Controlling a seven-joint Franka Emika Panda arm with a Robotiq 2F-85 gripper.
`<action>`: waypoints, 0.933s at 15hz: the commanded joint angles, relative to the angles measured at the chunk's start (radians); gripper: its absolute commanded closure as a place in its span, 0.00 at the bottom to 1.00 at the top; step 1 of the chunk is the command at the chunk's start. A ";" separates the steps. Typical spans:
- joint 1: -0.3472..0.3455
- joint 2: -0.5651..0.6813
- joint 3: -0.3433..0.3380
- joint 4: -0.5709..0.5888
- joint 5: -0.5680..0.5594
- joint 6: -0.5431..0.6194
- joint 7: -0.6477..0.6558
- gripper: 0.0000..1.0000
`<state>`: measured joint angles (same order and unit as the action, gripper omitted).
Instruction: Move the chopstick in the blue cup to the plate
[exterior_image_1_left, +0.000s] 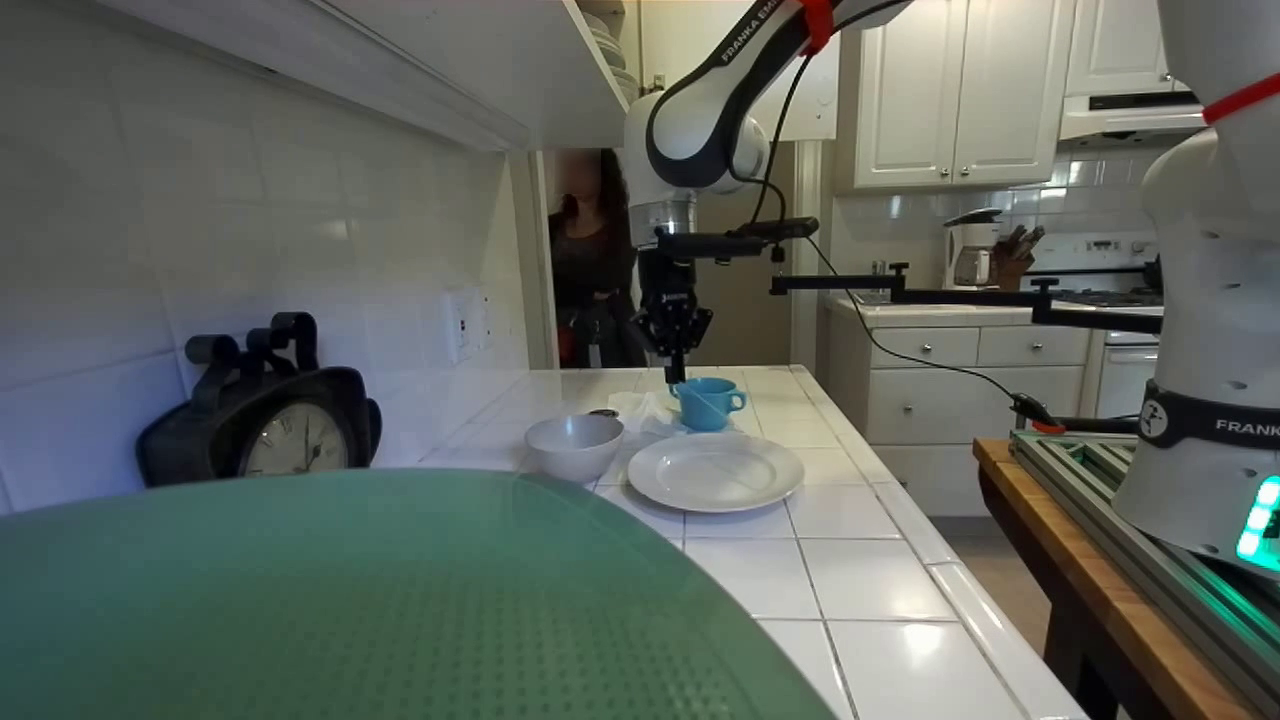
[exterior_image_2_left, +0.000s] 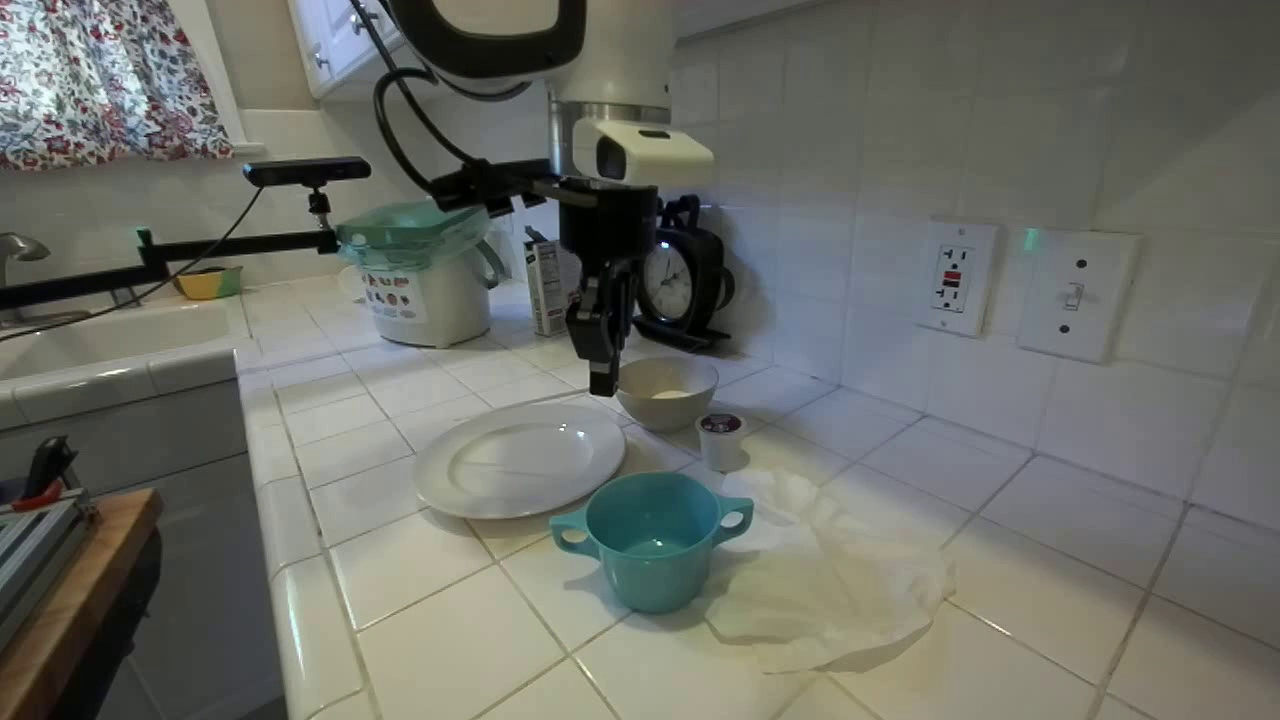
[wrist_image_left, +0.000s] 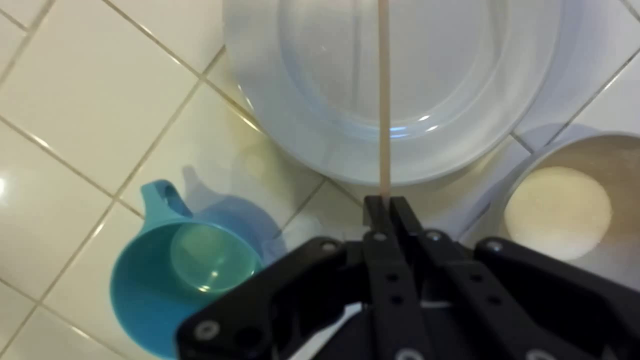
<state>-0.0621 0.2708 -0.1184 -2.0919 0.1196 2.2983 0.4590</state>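
My gripper (wrist_image_left: 384, 205) is shut on a thin tan chopstick (wrist_image_left: 384, 100). In the wrist view the chopstick points from the fingertips out over the white plate (wrist_image_left: 300, 135). The chopstick is hard to make out in the exterior views. The gripper is above the counter in both exterior views (exterior_image_1_left: 676, 375) (exterior_image_2_left: 603, 385). The blue cup (exterior_image_2_left: 655, 565) stands upright beside the plate (exterior_image_2_left: 440, 485) and has two handles. In the wrist view the cup (wrist_image_left: 145, 295) is left of the gripper, and no chopstick shows in it.
A pale bowl (exterior_image_2_left: 665, 395) stands beside the plate, near a small white pod (exterior_image_2_left: 720, 445). A crumpled paper sheet (exterior_image_2_left: 830, 590) lies beside the cup. A black clock (exterior_image_2_left: 670, 280) and a white bin (exterior_image_2_left: 435, 310) stand farther along the tiled wall.
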 joint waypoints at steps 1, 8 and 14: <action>0.001 0.021 -0.013 -0.007 0.034 0.039 0.061 0.98; 0.009 0.079 -0.027 -0.007 0.036 0.111 0.112 0.98; 0.010 0.115 -0.025 0.001 0.038 0.113 0.131 0.98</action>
<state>-0.0608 0.3740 -0.1382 -2.0946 0.1345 2.4061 0.5756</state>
